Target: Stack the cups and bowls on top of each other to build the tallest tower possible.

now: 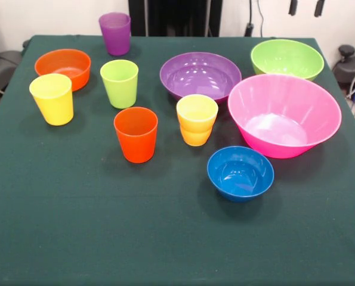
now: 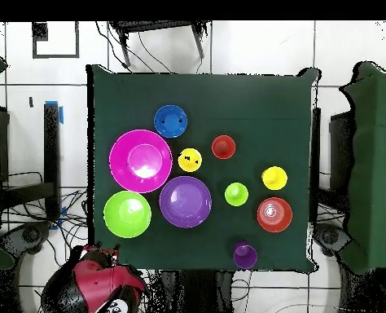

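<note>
All stand apart and upright on the green table (image 1: 58,226). Cups: purple (image 1: 115,33), lime green (image 1: 120,83), yellow (image 1: 52,98), orange (image 1: 135,134), yellow-orange (image 1: 197,119). Bowls: very large pink (image 1: 283,114), purple (image 1: 200,75), lime green (image 1: 287,58), small orange (image 1: 63,67), small blue (image 1: 240,173). Nothing is stacked. Only the two dark tips of my gripper (image 1: 305,7) show at the top edge, well apart, open and empty, far behind the lime green bowl. In the overhead view the red arm (image 2: 94,281) is drawn back off the table corner near the lime green bowl (image 2: 127,213).
The pink bowl (image 2: 140,160) almost touches the purple bowl (image 2: 185,201). The front edge of the table holds nothing but cloth. Chairs and cables stand around the table edges.
</note>
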Action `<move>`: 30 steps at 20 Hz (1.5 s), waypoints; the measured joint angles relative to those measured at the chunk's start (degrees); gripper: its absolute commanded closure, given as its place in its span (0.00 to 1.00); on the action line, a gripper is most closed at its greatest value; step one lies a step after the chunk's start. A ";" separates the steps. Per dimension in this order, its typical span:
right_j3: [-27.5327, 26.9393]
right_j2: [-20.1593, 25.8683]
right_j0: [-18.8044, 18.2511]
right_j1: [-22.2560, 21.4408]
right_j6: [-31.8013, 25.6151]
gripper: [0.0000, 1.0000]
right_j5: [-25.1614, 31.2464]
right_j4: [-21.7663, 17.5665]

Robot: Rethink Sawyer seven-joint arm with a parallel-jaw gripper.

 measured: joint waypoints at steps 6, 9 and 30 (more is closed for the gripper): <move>0.07 -0.34 -0.14 4.49 0.40 0.00 -5.15 0.01; 0.07 -0.59 -0.33 6.58 0.40 0.00 -7.48 -0.13; 0.02 -2.76 -6.03 19.64 0.40 0.00 -17.23 -4.21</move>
